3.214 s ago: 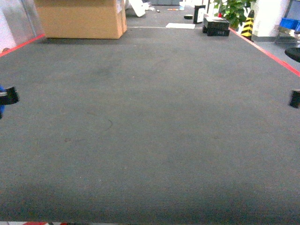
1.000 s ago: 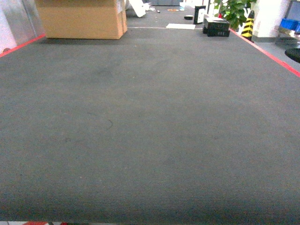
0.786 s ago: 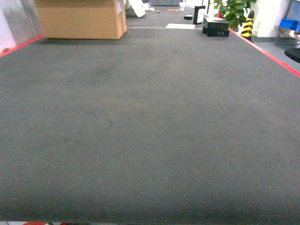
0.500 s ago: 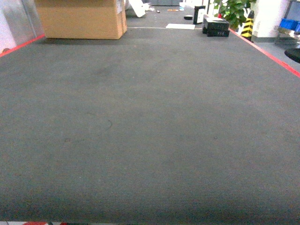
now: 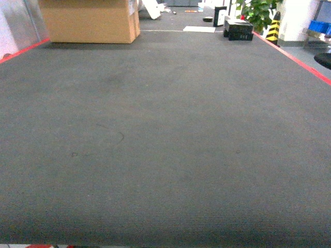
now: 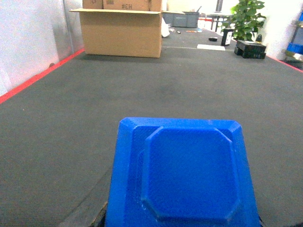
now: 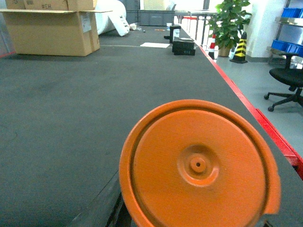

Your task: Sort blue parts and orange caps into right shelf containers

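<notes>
A blue part [image 6: 182,175], a moulded plastic block with an octagonal raised face, fills the lower half of the left wrist view. My left gripper [image 6: 182,223] is shut on it, its fingers almost wholly hidden behind it. A round orange cap [image 7: 199,165] with a small centre boss fills the lower right wrist view, held by my shut right gripper [image 7: 194,223] above the dark carpet. Neither gripper shows in the head view. Blue containers [image 7: 289,12] sit on a metal shelf far off at the right, small and cut off by the frame's edge.
Dark grey carpet [image 5: 165,134] with red border tape [image 5: 295,57] stretches ahead. A large cardboard box [image 5: 90,20] stands far left. Black cases [image 5: 238,29], a potted plant [image 5: 257,11] and a striped cone [image 5: 273,28] stand far right. An office chair [image 7: 289,78] stands beyond the tape.
About three seconds ago both gripper tips showed at the left and right edges of the head view; they have since left it. Over the last second the head view is nearly unchanged.
</notes>
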`<state>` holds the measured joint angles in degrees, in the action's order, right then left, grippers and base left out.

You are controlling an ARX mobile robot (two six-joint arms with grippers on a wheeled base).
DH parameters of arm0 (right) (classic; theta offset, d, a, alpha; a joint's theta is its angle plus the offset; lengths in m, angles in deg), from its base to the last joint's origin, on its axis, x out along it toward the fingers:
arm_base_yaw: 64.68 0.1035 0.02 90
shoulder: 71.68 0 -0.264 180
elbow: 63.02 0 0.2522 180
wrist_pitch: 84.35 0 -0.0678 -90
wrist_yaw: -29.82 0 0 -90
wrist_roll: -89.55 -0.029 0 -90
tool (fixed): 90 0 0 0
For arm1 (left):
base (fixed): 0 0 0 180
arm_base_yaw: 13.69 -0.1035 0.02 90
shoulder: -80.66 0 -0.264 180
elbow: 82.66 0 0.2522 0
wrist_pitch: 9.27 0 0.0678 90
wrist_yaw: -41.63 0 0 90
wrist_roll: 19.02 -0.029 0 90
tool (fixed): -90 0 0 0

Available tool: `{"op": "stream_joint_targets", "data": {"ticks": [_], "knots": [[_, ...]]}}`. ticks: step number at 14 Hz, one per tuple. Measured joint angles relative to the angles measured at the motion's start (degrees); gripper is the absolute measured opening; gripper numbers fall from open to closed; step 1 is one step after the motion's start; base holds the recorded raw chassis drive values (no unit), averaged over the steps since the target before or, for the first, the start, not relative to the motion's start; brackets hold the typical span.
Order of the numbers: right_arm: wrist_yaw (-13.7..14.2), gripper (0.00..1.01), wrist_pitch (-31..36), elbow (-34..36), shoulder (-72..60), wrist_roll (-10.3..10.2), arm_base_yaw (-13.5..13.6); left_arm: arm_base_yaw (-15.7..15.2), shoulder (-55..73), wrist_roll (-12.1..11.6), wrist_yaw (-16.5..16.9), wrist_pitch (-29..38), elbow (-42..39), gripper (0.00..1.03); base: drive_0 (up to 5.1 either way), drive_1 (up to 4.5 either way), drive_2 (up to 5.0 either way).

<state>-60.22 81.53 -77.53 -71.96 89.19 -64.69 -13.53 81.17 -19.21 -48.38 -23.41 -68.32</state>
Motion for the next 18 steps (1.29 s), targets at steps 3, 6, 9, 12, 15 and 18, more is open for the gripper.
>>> {"op": "stream_joint_targets", "data": {"ticks": [3, 6, 9, 12, 15, 18], "knots": [[0.00, 0.44, 0.00, 0.00, 0.00, 0.00, 0.00, 0.00, 0.00, 0.00, 0.00, -0.02, 0.00, 0.43, 0.0, 0.00, 0.0], [0.00, 0.44, 0.00, 0.00, 0.00, 0.00, 0.00, 0.00, 0.00, 0.00, -0.02, -0.02, 0.00, 0.43, -0.6, -0.60, -0.6], [-0.02, 0.44, 0.00, 0.00, 0.00, 0.00, 0.00, -0.13, 0.00, 0.00, -0.07, 0.00, 0.00, 0.43, -2.0, -1.97, -2.0], [0.02, 0.44, -0.02, 0.00, 0.00, 0.00, 0.00, -0.09, 0.00, 0.00, 0.04, 0.00, 0.00, 0.43, -1.7, -1.65, -1.7], [0.00, 0.44, 0.00, 0.00, 0.00, 0.00, 0.00, -0.11, 0.00, 0.00, 0.00, -0.02, 0.00, 0.43, -1.6, -1.65, -1.6], [0.00, 0.44, 0.00, 0.00, 0.00, 0.00, 0.00, -0.11, 0.00, 0.00, 0.00, -0.02, 0.00, 0.43, -1.6, -1.65, -1.6]]}}
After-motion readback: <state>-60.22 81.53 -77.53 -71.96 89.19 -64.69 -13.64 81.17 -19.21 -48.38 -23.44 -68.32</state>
